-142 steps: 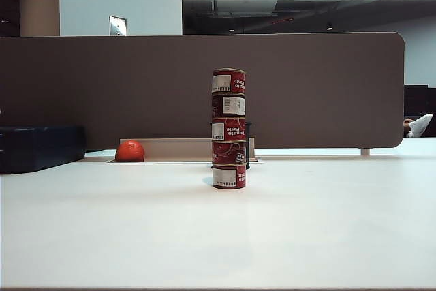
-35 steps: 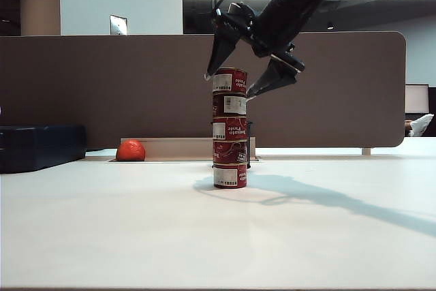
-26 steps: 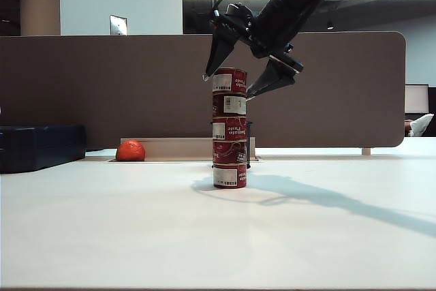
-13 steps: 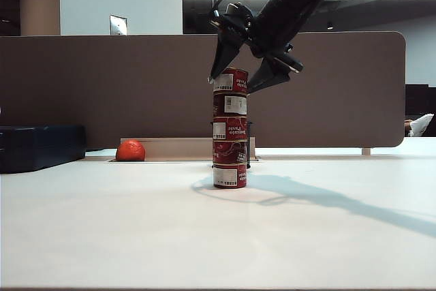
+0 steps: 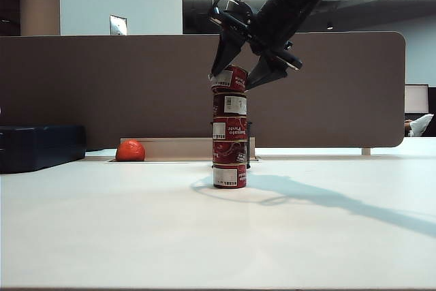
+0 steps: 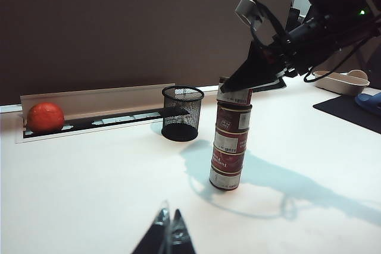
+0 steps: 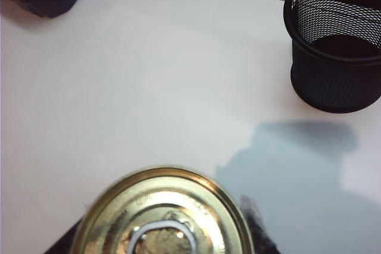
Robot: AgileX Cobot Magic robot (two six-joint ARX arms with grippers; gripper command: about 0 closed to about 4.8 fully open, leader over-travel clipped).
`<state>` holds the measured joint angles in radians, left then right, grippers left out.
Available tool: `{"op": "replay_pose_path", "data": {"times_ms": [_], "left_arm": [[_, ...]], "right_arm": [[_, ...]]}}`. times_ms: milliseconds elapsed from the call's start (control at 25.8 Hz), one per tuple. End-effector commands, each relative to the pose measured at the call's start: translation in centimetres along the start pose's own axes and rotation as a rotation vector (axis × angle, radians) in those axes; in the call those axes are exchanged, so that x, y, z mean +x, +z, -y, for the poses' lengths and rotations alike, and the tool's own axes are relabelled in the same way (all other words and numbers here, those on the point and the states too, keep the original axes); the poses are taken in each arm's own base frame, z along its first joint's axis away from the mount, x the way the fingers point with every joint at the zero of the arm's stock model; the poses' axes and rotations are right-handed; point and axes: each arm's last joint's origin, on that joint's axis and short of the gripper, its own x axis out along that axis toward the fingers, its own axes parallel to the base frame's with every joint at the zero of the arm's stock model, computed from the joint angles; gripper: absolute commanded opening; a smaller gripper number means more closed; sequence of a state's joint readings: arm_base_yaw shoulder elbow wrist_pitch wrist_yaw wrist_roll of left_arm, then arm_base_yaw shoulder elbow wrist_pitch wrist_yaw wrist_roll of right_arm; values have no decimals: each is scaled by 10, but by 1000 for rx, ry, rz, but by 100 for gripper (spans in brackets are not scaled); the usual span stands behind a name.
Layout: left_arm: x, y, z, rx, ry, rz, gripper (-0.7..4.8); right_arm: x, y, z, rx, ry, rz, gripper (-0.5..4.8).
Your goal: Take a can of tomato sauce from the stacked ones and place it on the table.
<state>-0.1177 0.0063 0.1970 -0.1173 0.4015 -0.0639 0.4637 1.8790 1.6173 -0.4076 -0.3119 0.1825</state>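
The stacked ones (image 5: pixel 229 141) are dark-red tins standing in a column on the white table (image 5: pixel 218 236). The top can of tomato sauce (image 5: pixel 228 80) sits tilted on the column, between the fingers of my right gripper (image 5: pixel 231 78), which is shut on its sides from above. In the right wrist view its gold lid (image 7: pixel 164 218) fills the gap of the right gripper (image 7: pixel 161 236). The left wrist view shows the stack (image 6: pixel 229 147) and the gripped can (image 6: pixel 235 94) from afar. My left gripper (image 6: pixel 169 221) is shut on nothing, over the table, well away from the stack.
A red-orange ball (image 5: pixel 129 150) lies in a recess at the back left. A black mesh cup (image 6: pixel 181 113) stands just behind the stack. A brown partition (image 5: pixel 102 86) closes the back. A dark box (image 5: pixel 41 146) sits far left, a beige tray (image 6: pixel 342 81) far right.
The right gripper's jaws have narrowed from wide apart onto the top can. That can, level a second ago, now tilts. The left arm has moved slightly.
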Motion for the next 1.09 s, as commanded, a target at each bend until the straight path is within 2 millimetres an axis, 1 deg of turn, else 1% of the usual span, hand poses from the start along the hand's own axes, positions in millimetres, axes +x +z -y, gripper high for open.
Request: {"op": "replay_pose_path", "data": {"times_ms": [39,194,427,660,776,932,1087], "left_arm": [[0,2,0,7,-3,8,-6],[0,2,0,7,-3,8,-6],[0,2,0,7,-3,8,-6],[0,2,0,7,-3,8,-6],[0,2,0,7,-3,8,-6],[0,2,0,7,-3,8,-6],[0,2,0,8,-3,8,-6]], "right_arm": [[-1,0,-1,1,4,-4,260],[-2,1,-1,-1,5,0,260],[-11,17,-7,-19,11,50,259],[-20,29,-12,-35,16,80,260],[-27,35,-16,-41,21,100,259],[-38,39,-17,-43,20,122,259],[-52,43,-19,-48,12,152,259]]}}
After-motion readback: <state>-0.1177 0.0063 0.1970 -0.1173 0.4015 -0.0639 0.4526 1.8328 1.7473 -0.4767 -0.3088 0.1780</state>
